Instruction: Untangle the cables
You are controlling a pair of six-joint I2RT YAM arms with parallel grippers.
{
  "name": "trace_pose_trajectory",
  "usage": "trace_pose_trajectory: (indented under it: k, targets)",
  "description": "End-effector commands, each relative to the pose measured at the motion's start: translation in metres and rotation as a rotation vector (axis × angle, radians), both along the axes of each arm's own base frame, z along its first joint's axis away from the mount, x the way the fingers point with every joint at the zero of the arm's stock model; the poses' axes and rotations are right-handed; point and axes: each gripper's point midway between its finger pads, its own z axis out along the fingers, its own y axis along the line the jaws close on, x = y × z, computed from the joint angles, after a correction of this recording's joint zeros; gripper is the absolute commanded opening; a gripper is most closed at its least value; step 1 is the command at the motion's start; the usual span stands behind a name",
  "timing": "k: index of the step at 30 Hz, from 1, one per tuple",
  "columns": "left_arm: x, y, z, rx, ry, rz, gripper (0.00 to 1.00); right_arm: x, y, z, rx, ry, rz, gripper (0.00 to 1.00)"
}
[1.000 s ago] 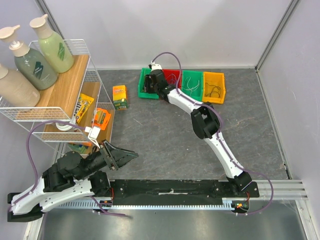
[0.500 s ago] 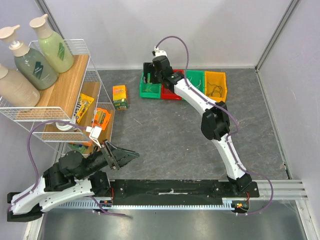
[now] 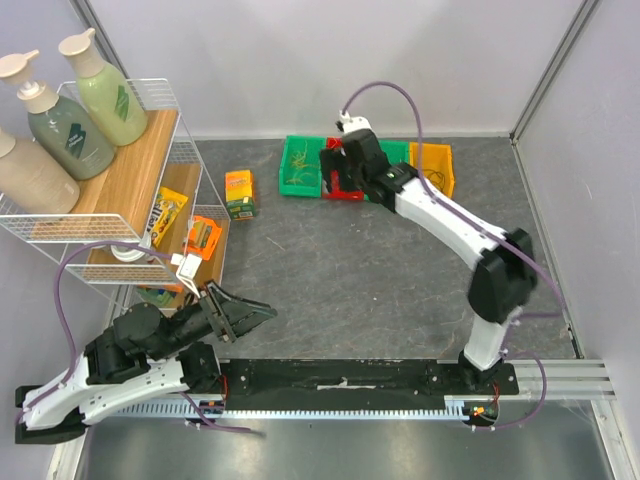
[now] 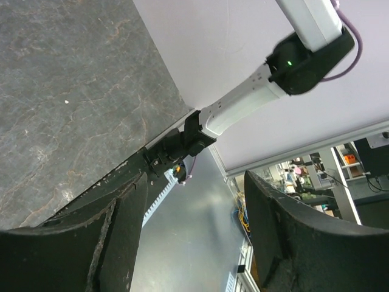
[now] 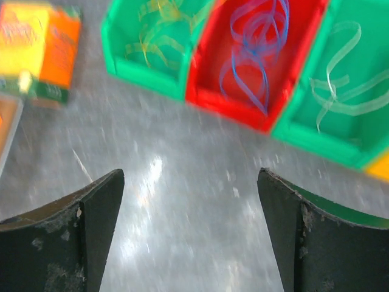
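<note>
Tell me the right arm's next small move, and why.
Probably lift the right gripper back from the bins: its jaws stand open and empty, and the yellow cable, blue cable and white cable already lie apart, each in its own bin.

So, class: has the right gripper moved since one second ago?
Yes. In the top view the right gripper has shifted right, off the left green bin, which now shows uncovered, to above the red bin.

Grey stone-look tabletop; pale walls; wire-and-wood shelf rack left.
</note>
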Motion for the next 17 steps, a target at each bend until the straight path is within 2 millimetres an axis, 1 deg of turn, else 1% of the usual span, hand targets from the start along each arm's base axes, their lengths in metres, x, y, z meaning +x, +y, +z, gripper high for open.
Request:
trace_pose_trajectory:
  k: [1, 2, 6, 8, 10, 12, 14, 15, 16, 17]
  targets:
    - [-0.006, 0.001, 0.008, -0.048, -0.011, -0.027, 0.71, -0.069, -0.032, 0.035, 0.012, -0.095, 0.064, 0.98]
    - [-0.006, 0.001, 0.007, -0.051, -0.013, -0.026, 0.71, -0.083, -0.043, 0.026, -0.002, -0.084, 0.062, 0.98]
    - [-0.006, 0.005, 0.010, -0.071, -0.029, -0.020, 0.71, -0.143, -0.087, 0.015, 0.034, -0.099, 0.055, 0.98]
    - [-0.006, 0.006, 0.010, -0.072, -0.038, -0.021, 0.71, -0.170, -0.107, 0.015, 0.075, -0.133, 0.060, 0.98]
    - [-0.007, 0.007, 0.010, -0.076, -0.043, -0.022, 0.71, -0.194, -0.124, 0.023, 0.138, -0.200, 0.066, 0.98]
    - [-0.007, 0.008, 0.009, -0.078, -0.045, -0.022, 0.71, -0.214, -0.140, 0.039, 0.211, -0.295, 0.067, 0.98]
    - [-0.008, 0.009, 0.009, -0.085, -0.050, -0.024, 0.71, -0.231, -0.157, 0.062, 0.283, -0.398, 0.056, 0.98]
    - [-0.008, 0.010, 0.011, -0.091, -0.056, -0.024, 0.71, -0.239, -0.166, 0.078, 0.320, -0.459, 0.046, 0.98]
    - [-0.009, 0.010, 0.013, -0.095, -0.063, -0.028, 0.71, -0.249, -0.179, 0.099, 0.364, -0.530, 0.026, 0.98]
    - [-0.011, 0.012, 0.018, -0.110, -0.078, -0.032, 0.71, -0.256, -0.186, 0.114, 0.393, -0.583, 0.023, 0.98]
